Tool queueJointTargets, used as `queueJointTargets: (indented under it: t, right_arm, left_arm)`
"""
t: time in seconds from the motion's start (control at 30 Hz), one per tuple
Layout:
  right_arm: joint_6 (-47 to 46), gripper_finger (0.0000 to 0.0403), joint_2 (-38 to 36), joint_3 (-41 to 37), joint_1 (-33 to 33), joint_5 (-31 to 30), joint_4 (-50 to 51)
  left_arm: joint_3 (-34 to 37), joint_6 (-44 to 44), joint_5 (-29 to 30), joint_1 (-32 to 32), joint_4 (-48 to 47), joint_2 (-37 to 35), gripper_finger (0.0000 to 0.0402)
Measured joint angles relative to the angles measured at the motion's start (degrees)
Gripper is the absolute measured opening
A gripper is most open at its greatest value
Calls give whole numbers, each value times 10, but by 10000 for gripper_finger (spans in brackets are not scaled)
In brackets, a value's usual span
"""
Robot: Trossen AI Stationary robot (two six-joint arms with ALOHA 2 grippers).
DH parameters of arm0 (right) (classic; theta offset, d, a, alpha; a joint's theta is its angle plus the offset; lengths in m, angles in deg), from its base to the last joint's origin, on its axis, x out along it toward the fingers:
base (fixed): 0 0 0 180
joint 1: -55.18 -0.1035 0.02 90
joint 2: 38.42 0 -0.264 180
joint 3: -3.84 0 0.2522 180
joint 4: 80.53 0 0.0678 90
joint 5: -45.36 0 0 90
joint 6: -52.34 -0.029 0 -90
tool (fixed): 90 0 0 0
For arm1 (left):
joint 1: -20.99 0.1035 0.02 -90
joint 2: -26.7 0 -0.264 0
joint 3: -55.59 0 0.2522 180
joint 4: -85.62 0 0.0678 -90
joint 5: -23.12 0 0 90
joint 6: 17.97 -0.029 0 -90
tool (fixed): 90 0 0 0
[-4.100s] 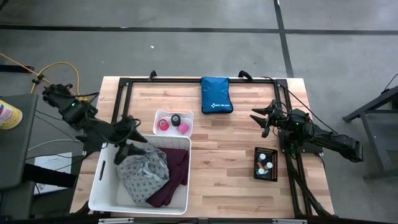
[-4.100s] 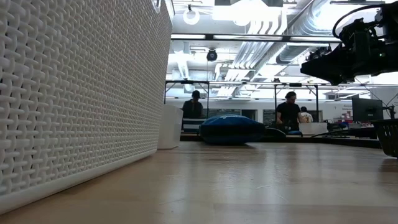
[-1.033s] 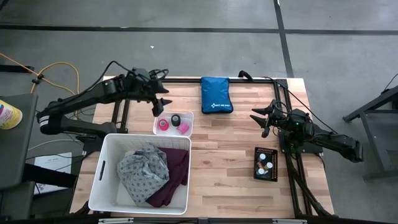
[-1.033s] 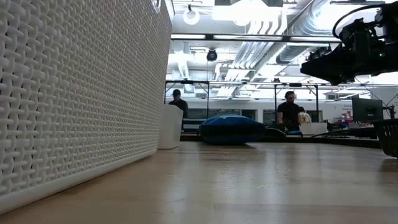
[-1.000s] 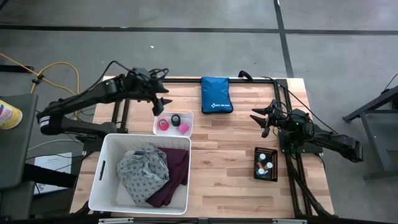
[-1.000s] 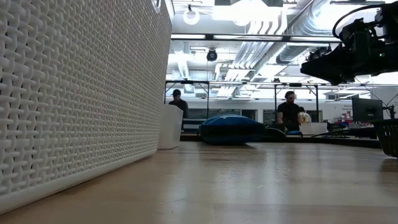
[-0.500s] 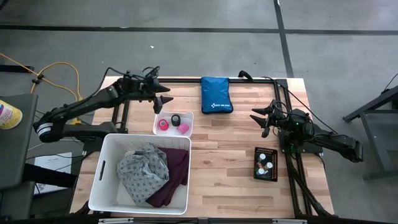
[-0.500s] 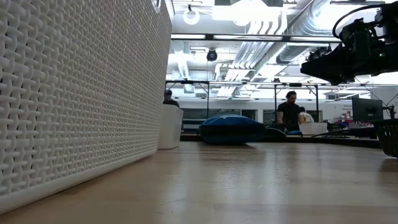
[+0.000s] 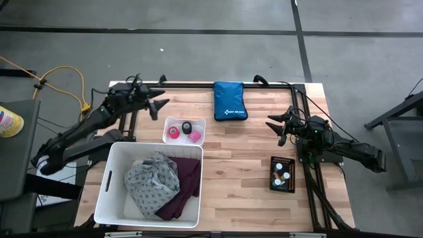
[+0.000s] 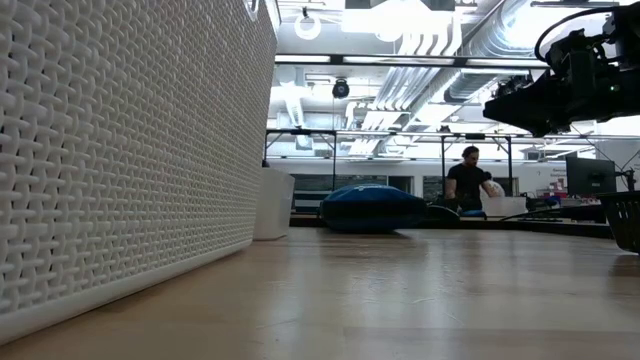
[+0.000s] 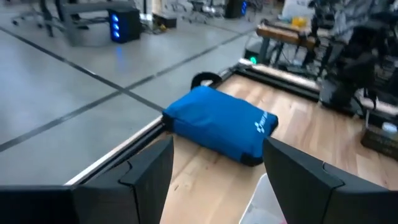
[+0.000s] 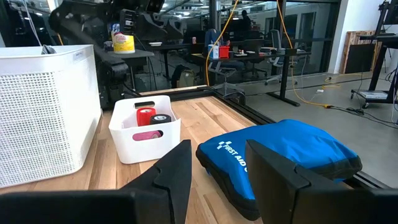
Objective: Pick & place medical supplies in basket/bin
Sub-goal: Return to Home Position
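Left hand (image 9: 157, 106) hovers over the bench's (image 9: 251, 165) far-left corner, fingers spread, nothing between them. Right hand (image 9: 275, 129) sits at the right edge, likewise spread and empty. High view only: grey-white patterned cloth (image 9: 151, 182) and purple cloth (image 9: 186, 188) lie in the white basket (image 9: 104, 198), near left; vials (image 9: 279, 168) are in the black bin (image 9: 291, 161), near right. Low view gets just the basket wall, contents hidden, plus a person (image 10: 465, 180) far behind. Right wrist view shows the tape rolls (image 12: 147, 116) in the small white tray (image 12: 140, 146) and "FIRST AID" on the blue pouch (image 12: 292, 149).
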Motion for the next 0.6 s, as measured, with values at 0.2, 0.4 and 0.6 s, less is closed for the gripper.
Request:
queueJointTargets:
  t: [0.2, 0.4, 0.6]
  right_arm:
    - [0, 138, 0, 0, 0, 0, 0]
    - [0, 138, 0, 0, 0, 0, 0]
    - [0, 138, 0, 0, 0, 0, 0]
  left_arm:
    - [38, 27, 25, 20, 4, -66, 239]
    - [81, 28, 63, 36, 21, -131, 239]
    - [121, 40, 67, 54, 22, -207, 239]
